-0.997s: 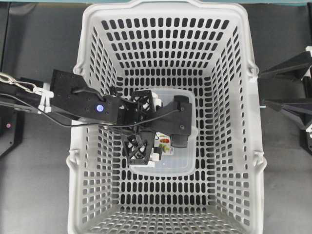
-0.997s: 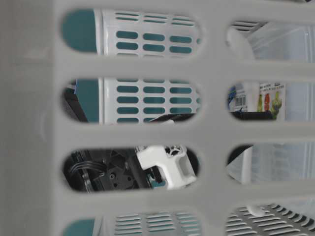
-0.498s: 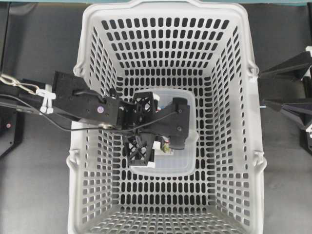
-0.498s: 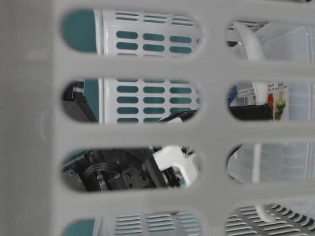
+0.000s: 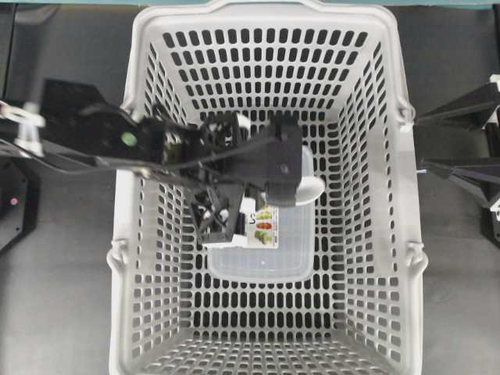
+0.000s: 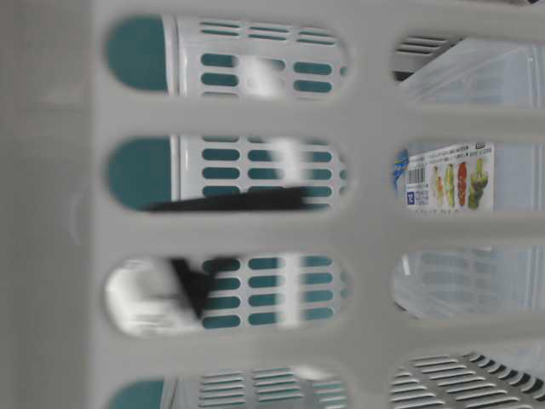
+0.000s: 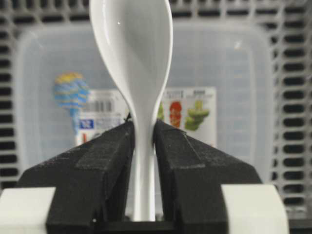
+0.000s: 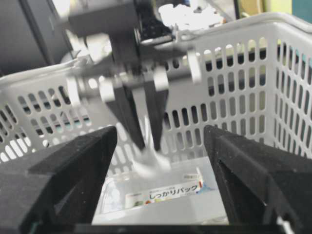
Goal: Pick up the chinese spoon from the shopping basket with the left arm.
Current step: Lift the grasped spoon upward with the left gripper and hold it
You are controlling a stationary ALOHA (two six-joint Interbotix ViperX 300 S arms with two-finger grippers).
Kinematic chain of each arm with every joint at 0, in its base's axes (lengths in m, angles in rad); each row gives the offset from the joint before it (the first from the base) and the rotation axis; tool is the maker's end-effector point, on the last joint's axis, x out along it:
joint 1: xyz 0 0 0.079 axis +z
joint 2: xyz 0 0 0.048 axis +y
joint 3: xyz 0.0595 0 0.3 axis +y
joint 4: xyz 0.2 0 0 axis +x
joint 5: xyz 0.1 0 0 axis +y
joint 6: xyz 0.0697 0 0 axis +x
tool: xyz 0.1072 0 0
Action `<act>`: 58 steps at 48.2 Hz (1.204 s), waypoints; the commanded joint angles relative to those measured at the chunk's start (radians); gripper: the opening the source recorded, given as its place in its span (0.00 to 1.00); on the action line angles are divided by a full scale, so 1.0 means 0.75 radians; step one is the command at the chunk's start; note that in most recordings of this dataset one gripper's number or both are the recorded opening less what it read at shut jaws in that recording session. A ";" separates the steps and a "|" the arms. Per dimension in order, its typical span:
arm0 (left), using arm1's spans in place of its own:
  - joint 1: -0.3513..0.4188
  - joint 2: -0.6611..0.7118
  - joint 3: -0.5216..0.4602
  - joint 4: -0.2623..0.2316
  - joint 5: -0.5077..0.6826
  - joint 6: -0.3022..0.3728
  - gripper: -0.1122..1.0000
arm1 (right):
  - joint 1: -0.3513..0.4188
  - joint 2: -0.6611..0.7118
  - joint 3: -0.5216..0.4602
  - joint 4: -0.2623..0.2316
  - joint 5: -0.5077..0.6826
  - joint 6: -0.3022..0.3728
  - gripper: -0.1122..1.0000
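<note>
In the left wrist view, the left hand (image 7: 144, 146) fills the bottom of the frame, its two black fingers (image 7: 105, 165) clamped on the thin handle of the chinese spoon (image 7: 136, 53). The spoon rises up the centre of the frame, its glossy white bowl at the top. Behind it lies a clear rectangular container (image 7: 234, 68) with a printed label, on the slotted floor of the shopping basket (image 7: 287, 97).

From overhead, the left arm (image 5: 94, 133) reaches in from the left edge over the basket's left wall, and the spoon's bowl shows just right of the hand, in the middle of the frame.

In the right wrist view, the right hand (image 8: 161, 170) stands wide open in the foreground, outside the basket, holding nothing.
</note>
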 commanded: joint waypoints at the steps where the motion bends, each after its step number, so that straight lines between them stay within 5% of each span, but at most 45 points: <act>1: -0.006 -0.076 -0.137 0.002 0.086 0.000 0.22 | -0.004 0.006 -0.012 -0.004 -0.008 0.002 0.73; 13: 0.004 -0.082 -0.333 0.002 0.266 0.002 0.22 | -0.004 0.006 -0.008 -0.004 -0.016 0.002 0.73; 58: 0.006 -0.070 -0.340 0.004 0.282 -0.014 0.22 | -0.004 0.006 -0.004 -0.004 -0.018 0.004 0.73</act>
